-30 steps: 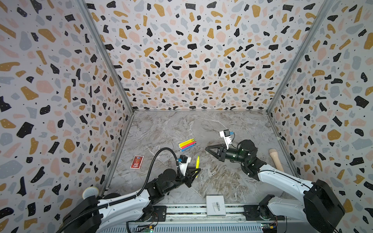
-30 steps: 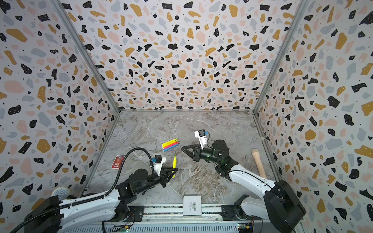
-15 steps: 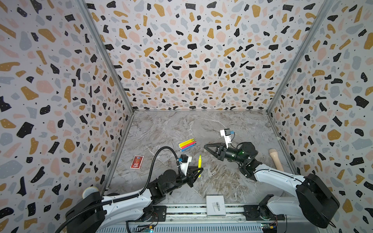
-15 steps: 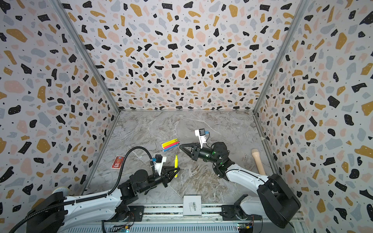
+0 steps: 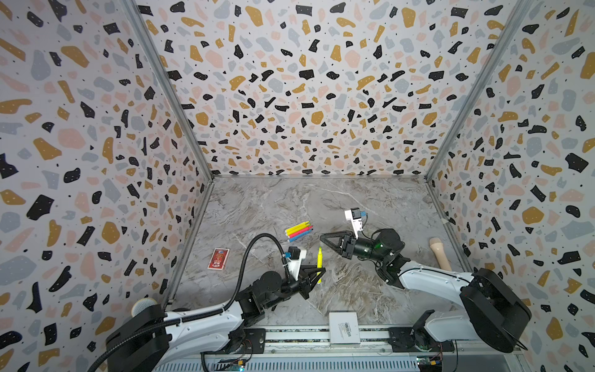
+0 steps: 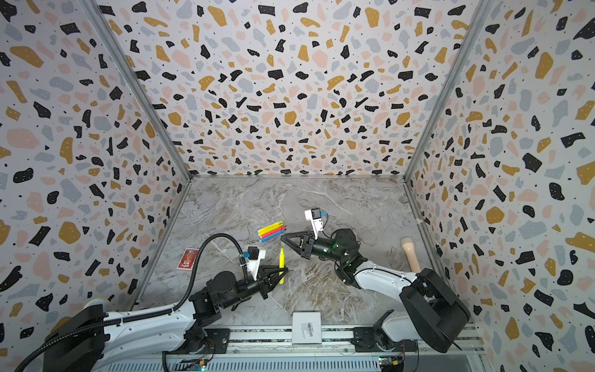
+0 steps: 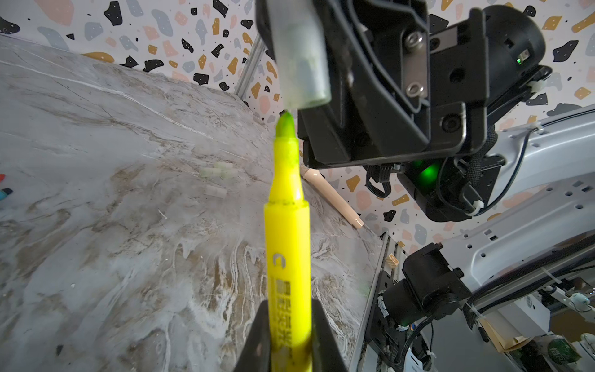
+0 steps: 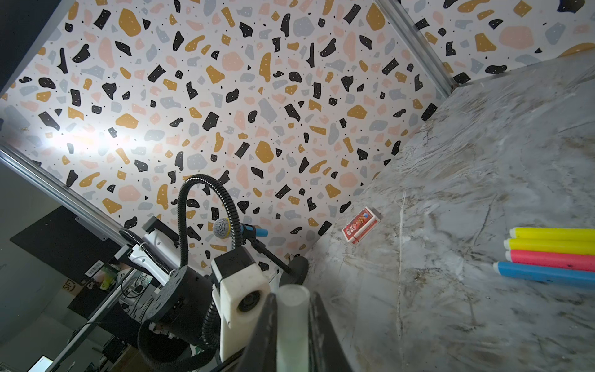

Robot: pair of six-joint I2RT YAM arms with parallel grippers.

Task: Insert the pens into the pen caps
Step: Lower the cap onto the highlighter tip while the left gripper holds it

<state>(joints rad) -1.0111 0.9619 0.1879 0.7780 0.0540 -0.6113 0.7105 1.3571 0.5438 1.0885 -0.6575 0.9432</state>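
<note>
Step in hand, by my reading: alignment of the nib to the cap mouth, before the push.

Top views. My left gripper (image 5: 317, 274) is clamped on the yellow pen (image 5: 319, 259), which stands near upright, its tip pointing away from my jaws. My right gripper (image 5: 323, 237) is closed too, with its tips just beyond the pen tip. Its cap is too clear to make out here. Both top views show this. Four more pens (image 5: 298, 231) lie side by side on the table (image 5: 257, 209), just past my right gripper's tips.

Left wrist view. My left jaws hold the barrel low on its body. The clear cap (image 7: 302, 64) hangs directly ahead of the green nib, mouth towards it. It does not touch the nib and appears slightly off to one side. Loose caps (image 7: 216, 174) lie on the table beyond.

Right wrist view. My right jaws pinch the cap by its sides.

Next move: remove the side offset, bring both axes in line, then press straight along the pen. A skewed approach risks the nib striking the rim.
</note>
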